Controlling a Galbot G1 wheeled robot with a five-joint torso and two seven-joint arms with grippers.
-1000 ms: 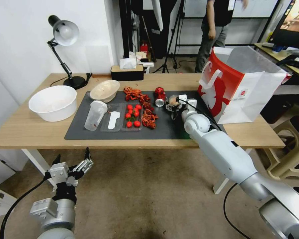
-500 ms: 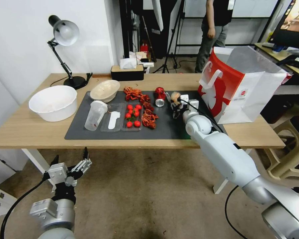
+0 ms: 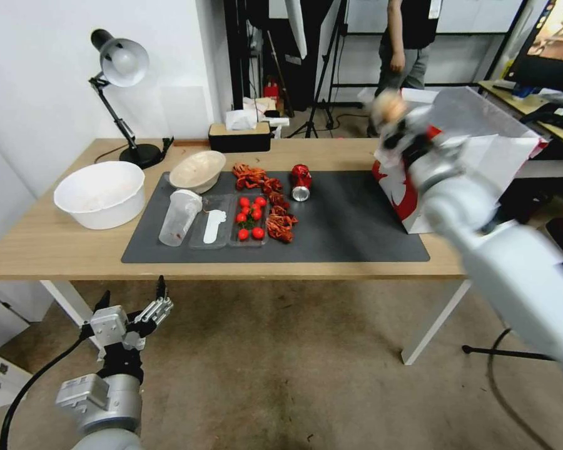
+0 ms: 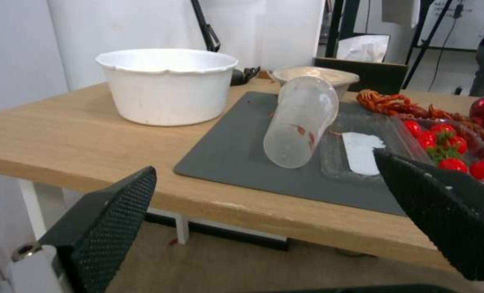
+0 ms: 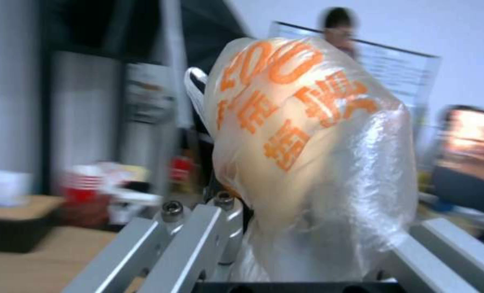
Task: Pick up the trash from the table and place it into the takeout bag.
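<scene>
R pincer (image 3: 391, 122) clamped on clear plastic bag (image 5: 307, 134) w/ orange print, above takeout bag (image 3: 481, 169); L pincer (image 3: 134, 309) apart in front of counter (image 3: 56, 244); 1 red can (image 3: 301, 178)

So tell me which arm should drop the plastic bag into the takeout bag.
Right. The right gripper already holds the plastic bag up at the takeout bag; the left gripper is open in front of the table.

light-wood table (image 3: 56, 244) w/ white legs. on top: dark grey mat (image 3: 344, 231), white tub (image 3: 99, 194), desk lamp (image 3: 122, 94), tissue box (image 3: 239, 134), takeout bag (image 3: 481, 175).
</scene>
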